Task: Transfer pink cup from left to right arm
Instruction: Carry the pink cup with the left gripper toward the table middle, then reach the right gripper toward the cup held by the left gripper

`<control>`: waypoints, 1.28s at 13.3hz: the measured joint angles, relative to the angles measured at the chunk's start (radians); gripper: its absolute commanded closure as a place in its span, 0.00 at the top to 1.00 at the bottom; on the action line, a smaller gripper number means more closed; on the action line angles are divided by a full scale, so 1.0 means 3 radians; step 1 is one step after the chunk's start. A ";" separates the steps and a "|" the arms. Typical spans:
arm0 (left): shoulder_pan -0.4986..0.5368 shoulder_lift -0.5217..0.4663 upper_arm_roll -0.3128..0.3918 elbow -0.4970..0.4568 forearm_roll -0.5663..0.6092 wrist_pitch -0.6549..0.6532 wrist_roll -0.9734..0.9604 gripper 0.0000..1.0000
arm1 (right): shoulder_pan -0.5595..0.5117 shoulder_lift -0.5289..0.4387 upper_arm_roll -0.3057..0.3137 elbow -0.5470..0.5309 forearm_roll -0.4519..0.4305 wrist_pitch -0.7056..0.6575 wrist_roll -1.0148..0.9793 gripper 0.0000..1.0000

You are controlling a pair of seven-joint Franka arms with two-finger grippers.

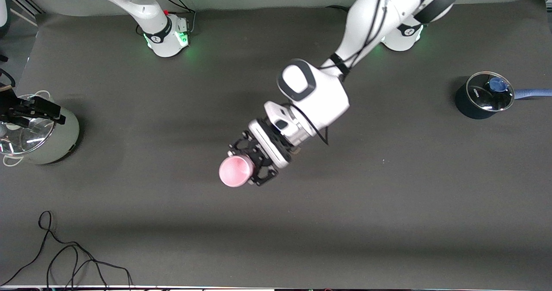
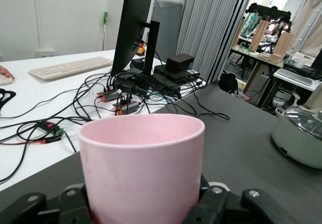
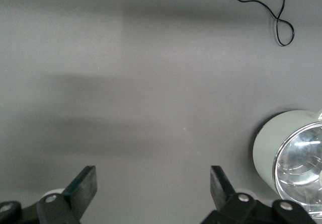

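The pink cup (image 1: pixel 235 172) is a small pale-pink tapered cup held up over the middle of the table. My left gripper (image 1: pixel 246 164) is shut on its lower part, with the rim pointing up. In the left wrist view the cup (image 2: pixel 143 173) fills the foreground between the black fingers (image 2: pixel 221 206) of the left gripper (image 2: pixel 146 211). My right gripper (image 1: pixel 41 110) is over the pale-green pot at the right arm's end of the table. In the right wrist view the right gripper (image 3: pixel 153 183) is open and empty.
A pale-green pot with a glass lid (image 1: pixel 64 140) stands at the right arm's end and also shows in the right wrist view (image 3: pixel 271 153). A dark pot with a glass lid and blue handle (image 1: pixel 474 105) stands at the left arm's end. A black cable (image 1: pixel 64 256) lies near the front edge.
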 measured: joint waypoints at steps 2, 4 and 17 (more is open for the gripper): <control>-0.0193 0.0002 0.0008 0.0009 0.0000 0.0268 -0.0068 0.00 | 0.0000 0.0001 0.0000 0.0000 0.0000 0.0000 0.0000 1.00; -0.0310 0.0010 0.0020 0.0009 0.0000 0.0413 -0.0105 0.00 | 0.0000 0.0001 -0.0001 0.0000 0.0000 0.0000 0.0000 1.00; -0.0330 0.0040 0.0087 0.0014 0.0000 0.0437 -0.0130 0.00 | 0.0390 0.0272 0.0117 0.0161 0.0227 0.0520 0.0010 1.00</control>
